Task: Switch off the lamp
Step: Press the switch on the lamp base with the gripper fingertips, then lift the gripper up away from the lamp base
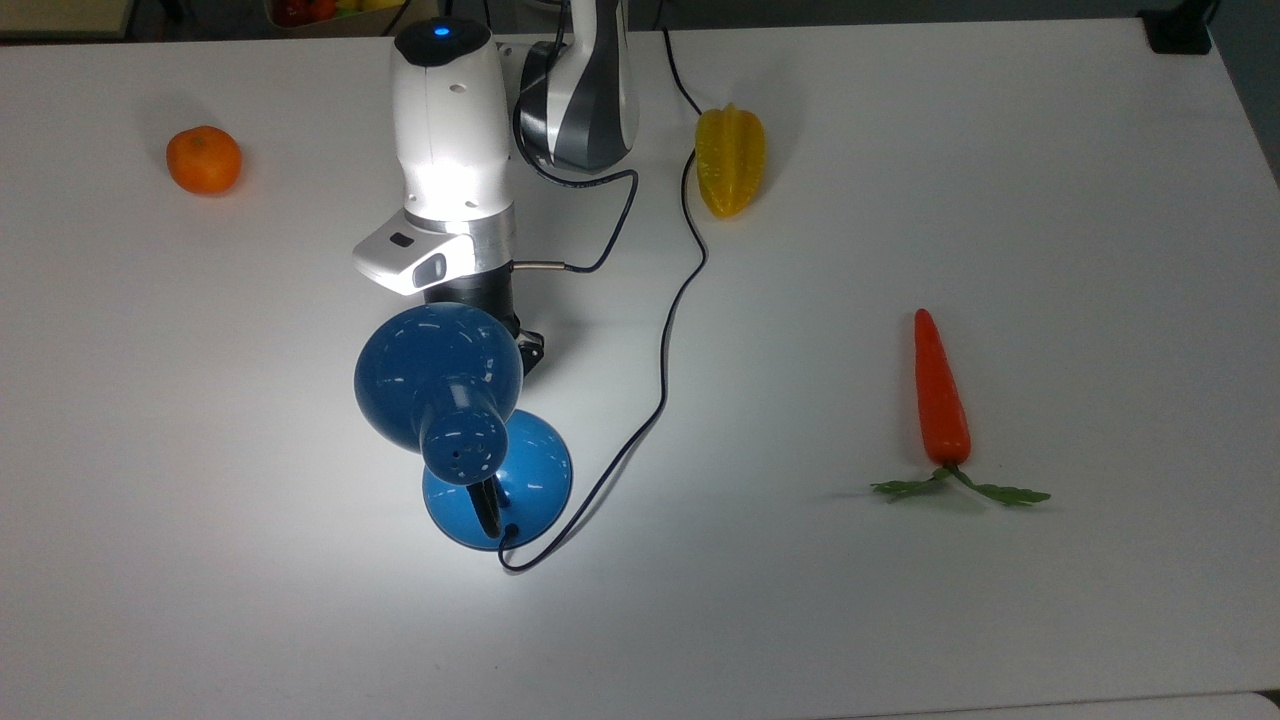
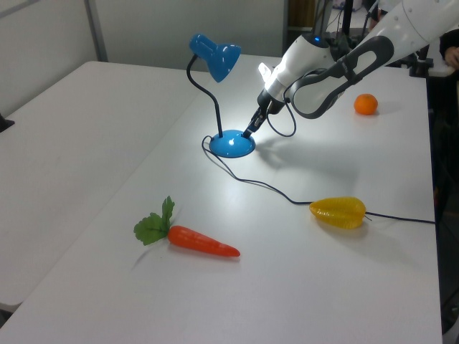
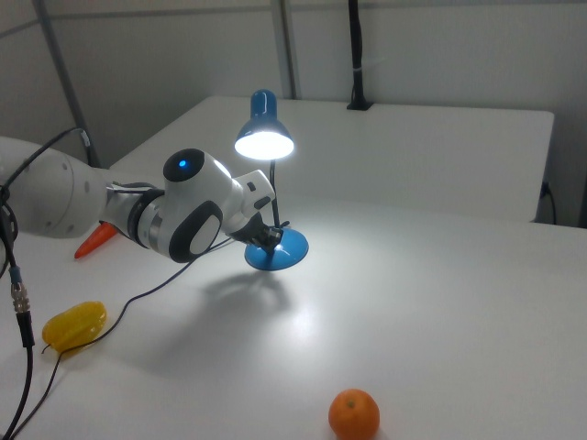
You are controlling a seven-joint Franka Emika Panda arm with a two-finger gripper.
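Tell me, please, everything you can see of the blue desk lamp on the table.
The lamp is glossy blue, with a domed shade pierced by vent holes at its narrow end, a thin curved black neck and a round base. It stands upright on the white table and is lit, casting a bright pool around its base. A thin black cord trails from the base past the yellow fruit. The gripper points down at the base's edge.
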